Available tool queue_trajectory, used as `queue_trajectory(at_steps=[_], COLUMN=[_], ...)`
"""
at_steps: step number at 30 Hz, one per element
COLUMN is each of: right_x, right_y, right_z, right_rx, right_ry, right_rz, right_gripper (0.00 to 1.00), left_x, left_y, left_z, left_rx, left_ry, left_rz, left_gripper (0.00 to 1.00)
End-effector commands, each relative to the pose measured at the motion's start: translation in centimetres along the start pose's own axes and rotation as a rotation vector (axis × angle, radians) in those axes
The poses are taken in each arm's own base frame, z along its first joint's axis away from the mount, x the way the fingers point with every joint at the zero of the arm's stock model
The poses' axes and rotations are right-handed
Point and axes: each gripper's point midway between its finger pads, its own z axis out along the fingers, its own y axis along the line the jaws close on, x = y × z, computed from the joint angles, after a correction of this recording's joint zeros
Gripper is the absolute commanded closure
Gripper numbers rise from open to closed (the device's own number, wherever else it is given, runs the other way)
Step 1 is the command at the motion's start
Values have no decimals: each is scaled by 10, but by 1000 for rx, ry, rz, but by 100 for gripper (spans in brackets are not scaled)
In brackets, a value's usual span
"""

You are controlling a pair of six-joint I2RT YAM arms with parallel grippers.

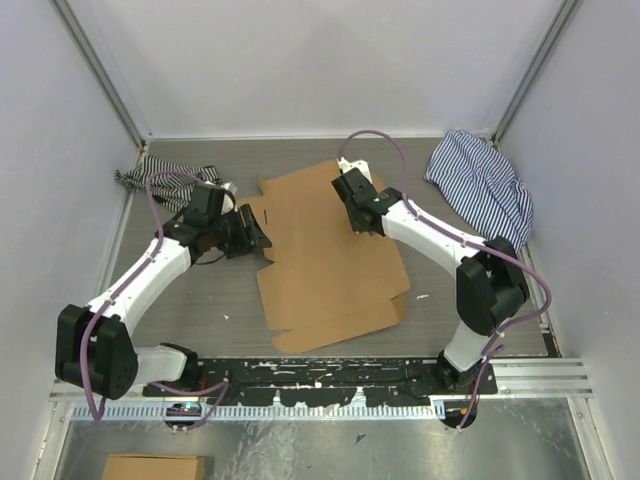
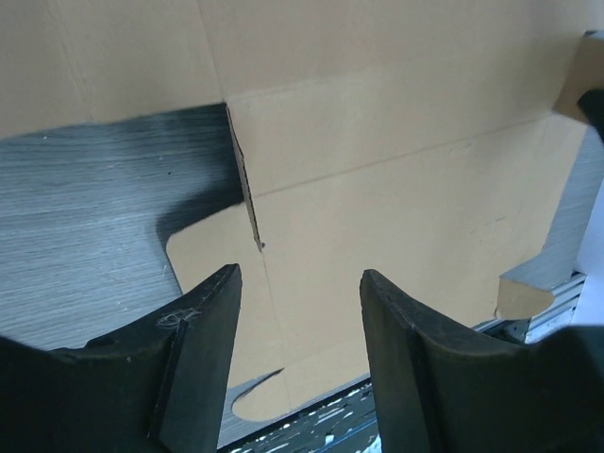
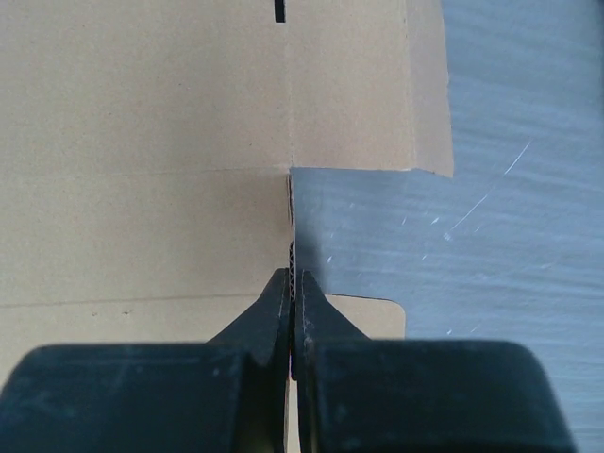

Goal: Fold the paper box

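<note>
Pinching an edge of the unfolded, creased brown box (image 1: 330,250), my right claw (image 3: 293,285) was clamped; my left claw (image 2: 300,279) gaped.

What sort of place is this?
Likely a robot test cell: white walls box in a table, a left arm and right arm are bolted to its rail, and a paper box lies between them.

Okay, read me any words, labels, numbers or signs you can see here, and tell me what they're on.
No text can be read in any view.
The paper box is plain brown cardboard with no print.
The striped cloth shows only stripes, with no label visible.
</note>
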Motion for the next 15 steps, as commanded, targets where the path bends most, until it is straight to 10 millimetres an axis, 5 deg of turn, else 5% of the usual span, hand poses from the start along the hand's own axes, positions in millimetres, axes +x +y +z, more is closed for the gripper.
queue_trajectory(at_steps=[1, 4, 9, 15], right_x=[-47, -43, -5, 23], right_y=[-10, -4, 3, -2], right_z=[-20, -22, -10, 9], right_rx=[20, -37, -91, -32], right_ry=[-169, -196, -139, -61], right_rz=[-90, -96, -121, -116], right_gripper=[99, 99, 99, 99], left_x=[-15, -28, -52, -96], left_y=[-12, -18, -25, -14], left_z=[-8, -15, -14, 24], left_rx=[0, -8, -26, -150], left_ry=[-31, -69, -130, -86], left_rz=[32, 44, 50, 15], left_gripper=[40, 37, 36, 37])
